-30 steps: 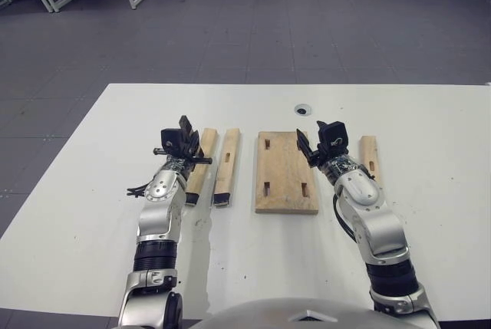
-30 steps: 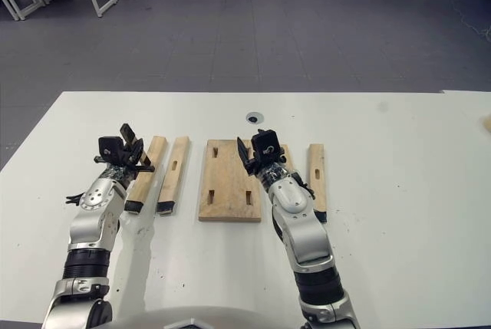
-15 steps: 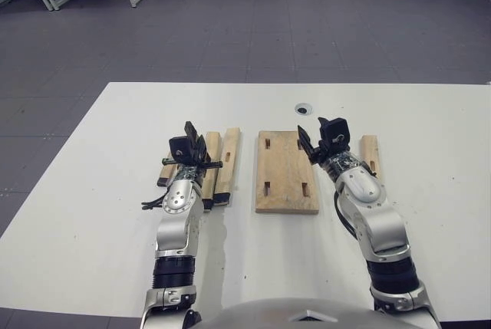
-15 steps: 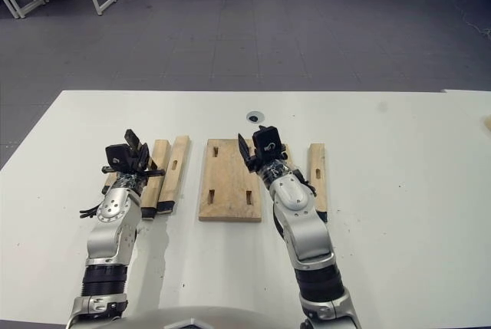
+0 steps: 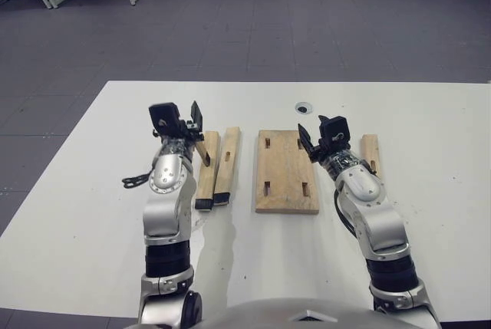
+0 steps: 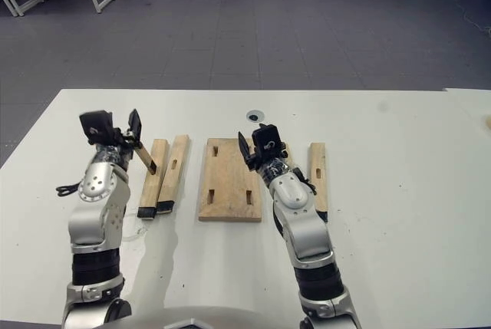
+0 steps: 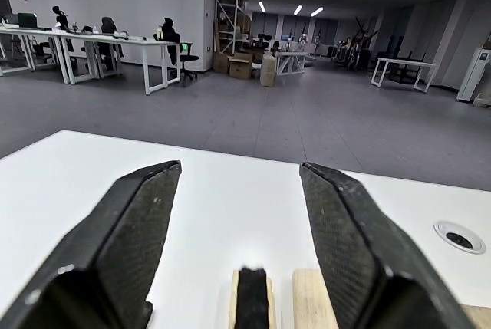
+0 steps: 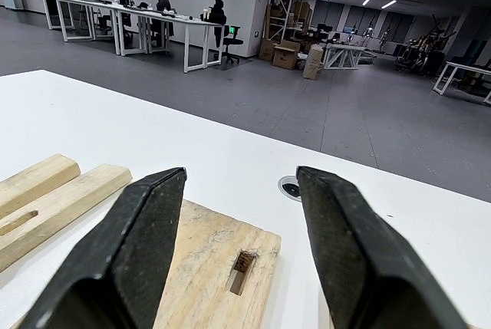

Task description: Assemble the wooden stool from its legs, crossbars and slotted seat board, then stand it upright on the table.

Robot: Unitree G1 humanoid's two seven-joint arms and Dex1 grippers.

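Left of the seat board (image 5: 286, 172) on the worktop (image 5: 84, 191), the left gripper (image 7: 242, 169) is held with fingers wide above a slanted crossbar (image 5: 202, 149) above two legs (image 5: 217, 169); the right gripper (image 8: 242, 174) is held at the board's right edge, fingers wide

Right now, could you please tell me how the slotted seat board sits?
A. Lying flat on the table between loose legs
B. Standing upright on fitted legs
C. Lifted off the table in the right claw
A: the seat board lies flat on the table with its slots facing up, two legs lying loose to its left and another leg to its right.
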